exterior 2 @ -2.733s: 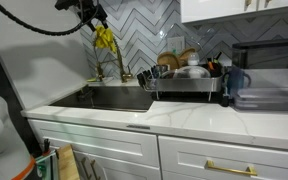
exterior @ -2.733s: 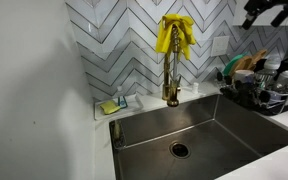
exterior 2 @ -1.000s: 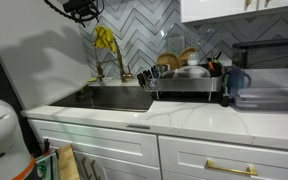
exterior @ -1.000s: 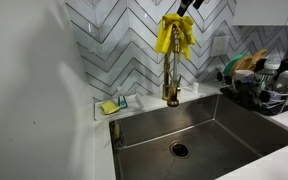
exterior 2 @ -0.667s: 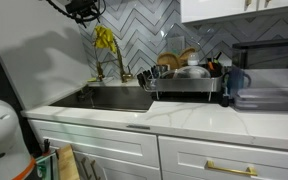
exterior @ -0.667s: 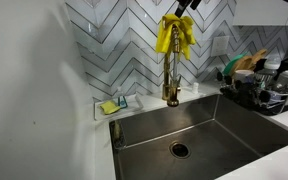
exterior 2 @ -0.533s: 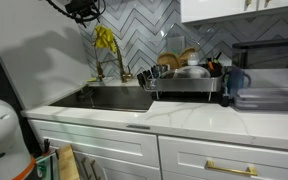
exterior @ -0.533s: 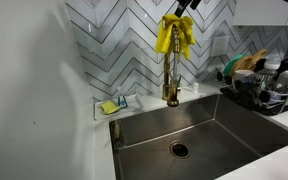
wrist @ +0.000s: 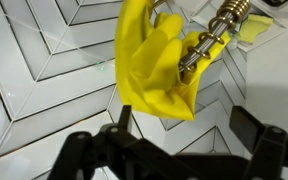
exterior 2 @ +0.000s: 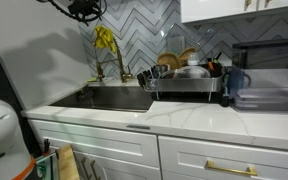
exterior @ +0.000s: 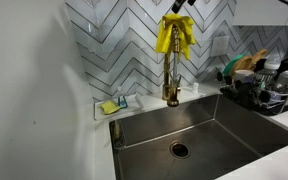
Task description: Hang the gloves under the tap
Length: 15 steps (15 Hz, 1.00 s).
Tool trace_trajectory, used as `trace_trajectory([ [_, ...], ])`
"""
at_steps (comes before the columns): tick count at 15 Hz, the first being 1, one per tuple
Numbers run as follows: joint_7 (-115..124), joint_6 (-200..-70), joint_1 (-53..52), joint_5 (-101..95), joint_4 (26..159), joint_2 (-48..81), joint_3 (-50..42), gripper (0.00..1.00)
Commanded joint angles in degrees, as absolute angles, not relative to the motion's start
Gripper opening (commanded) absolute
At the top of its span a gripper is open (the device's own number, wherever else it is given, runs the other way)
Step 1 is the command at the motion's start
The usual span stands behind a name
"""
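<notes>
The gloves [exterior: 174, 36] hang draped over the top of the tap [exterior: 171, 80], their ends dangling free, high above the sink [exterior: 239, 125]. Your gripper [wrist: 184, 128] hovers just above them, jaws spread wide and holding nothing. The tiled wall is close behind, and the dish rack [exterior: 259, 92] stands well apart.

1. The gripper [exterior: 178, 4] leaves the upper right corner of an exterior view and now sits at the top edge, just above the gloves [exterior: 174, 34].
2. Over the last second it slips a touch further left and up, and only a small dark tip shows at the top of the frame.
3. In an exterior view the gripper [exterior 2: 84, 9] rides a little higher in the upper left than before, with a wider gap to the gloves [exterior 2: 104, 40].
</notes>
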<state>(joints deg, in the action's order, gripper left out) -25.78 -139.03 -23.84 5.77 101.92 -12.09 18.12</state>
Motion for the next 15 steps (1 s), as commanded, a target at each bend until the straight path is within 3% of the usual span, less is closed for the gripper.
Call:
trace_trajectory([
  [1, -25.0, -142.8, -23.8, 4.8, 101.9, -10.3, 19.0, 1.00],
  [8, -25.4, -146.8, -23.8, 2.9, 101.1, -6.2, 20.4, 1.00],
  [10, -25.1, -148.1, -23.6, 1.7, 101.2, -5.6, 20.5, 0.86],
  [11, -25.1, -148.6, -23.5, 1.0, 101.2, -5.3, 20.5, 0.70],
  [12, -25.0, -149.0, -23.4, 0.6, 101.1, -5.1, 20.5, 0.70],
  [15, -24.9, -150.2, -23.3, -0.5, 101.2, -4.7, 20.5, 0.45],
])
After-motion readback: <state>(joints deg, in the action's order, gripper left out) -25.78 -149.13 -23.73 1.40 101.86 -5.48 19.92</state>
